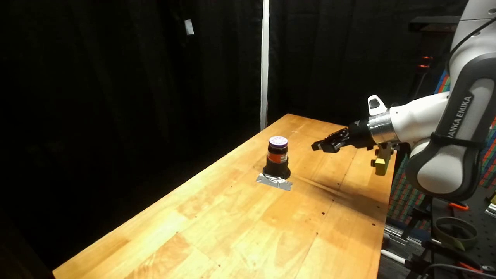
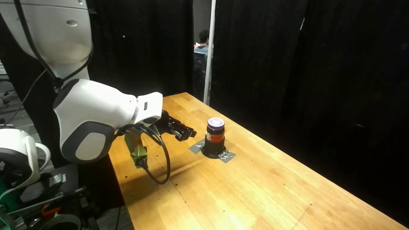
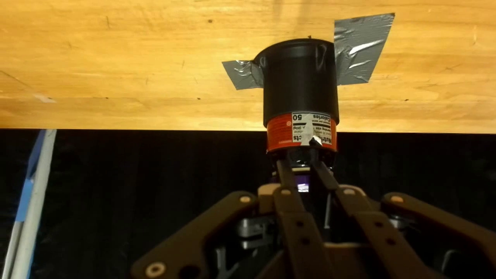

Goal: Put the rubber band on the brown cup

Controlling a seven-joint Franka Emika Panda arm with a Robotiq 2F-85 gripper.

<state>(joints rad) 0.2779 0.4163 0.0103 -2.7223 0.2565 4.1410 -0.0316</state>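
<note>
The brown cup (image 1: 277,157) is a dark jar-like cylinder with an orange label and a purple-and-white lid. It stands upright in a black round base on the wooden table, and it also shows in an exterior view (image 2: 215,137) and in the wrist view (image 3: 281,133). My gripper (image 1: 321,147) is above the table beside the cup, apart from it in both exterior views (image 2: 188,134). In the wrist view the fingers (image 3: 301,162) stand a little apart, with the cup's lid showing through the gap. I cannot make out a rubber band in any view.
The black base (image 3: 300,85) is fixed to the wooden table (image 1: 232,232) with grey tape (image 3: 362,50). A cable (image 2: 166,163) hangs below the wrist in an exterior view. A dark curtain (image 1: 116,97) and a pale pole (image 1: 265,66) stand behind the table's far edge.
</note>
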